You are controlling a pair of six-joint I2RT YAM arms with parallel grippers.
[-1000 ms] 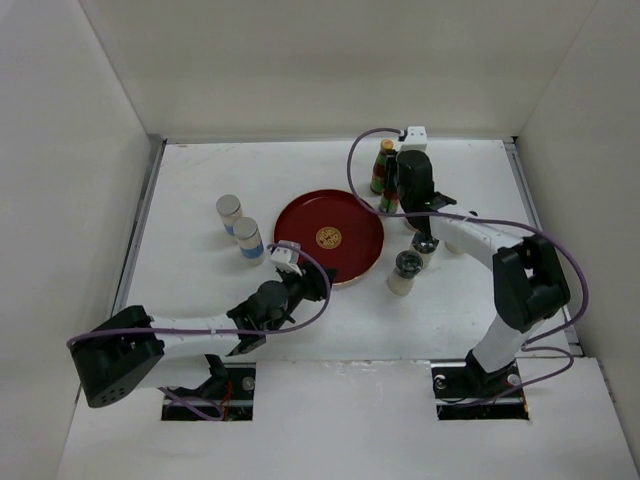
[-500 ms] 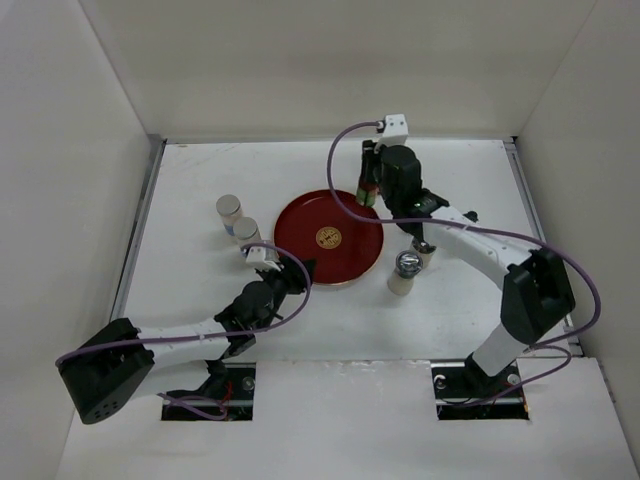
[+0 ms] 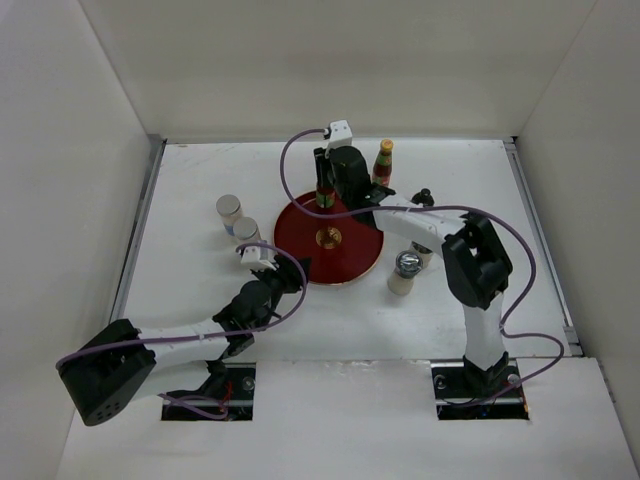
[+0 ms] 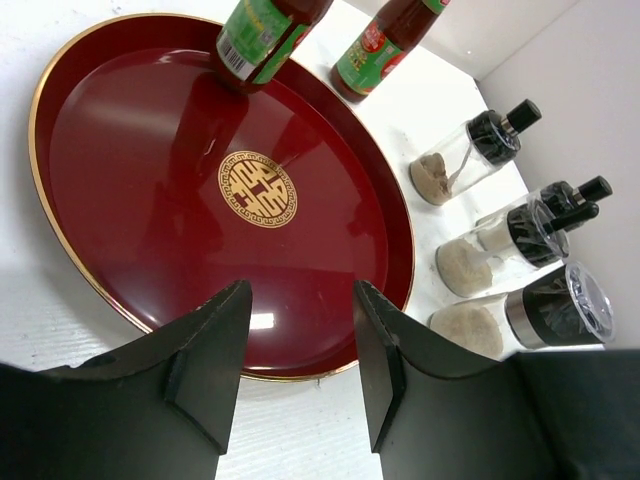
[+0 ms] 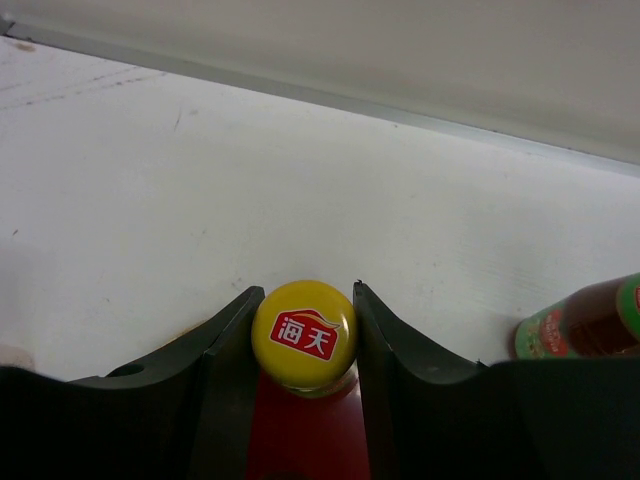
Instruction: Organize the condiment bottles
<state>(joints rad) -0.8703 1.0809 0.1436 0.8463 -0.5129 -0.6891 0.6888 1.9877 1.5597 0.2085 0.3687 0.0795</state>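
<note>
My right gripper (image 3: 330,190) is shut on the yellow cap (image 5: 304,333) of a red sauce bottle (image 3: 324,204). It holds the bottle upright over the far middle part of the round red tray (image 3: 352,256). In the left wrist view the bottle's base (image 4: 258,38) is at the tray floor; I cannot tell if it touches. The second red sauce bottle (image 3: 383,160) stands behind the tray. Two white shakers (image 3: 229,209) (image 3: 244,231) stand left of the tray. Pale black-capped bottles (image 4: 468,158) (image 4: 508,243) stand to its right. My left gripper (image 3: 294,272) is open and empty at the tray's near left rim.
A pale jar with a shiny lid (image 3: 405,270) stands right of the tray's near edge. White walls enclose the table at the back and both sides. The right arm's purple cable loops above the tray's far left side.
My right gripper has carried the red sauce bottle leftward from beside the other sauce bottle to over the tray's far middle part. My left gripper has pulled back toward the tray's near left rim.
</note>
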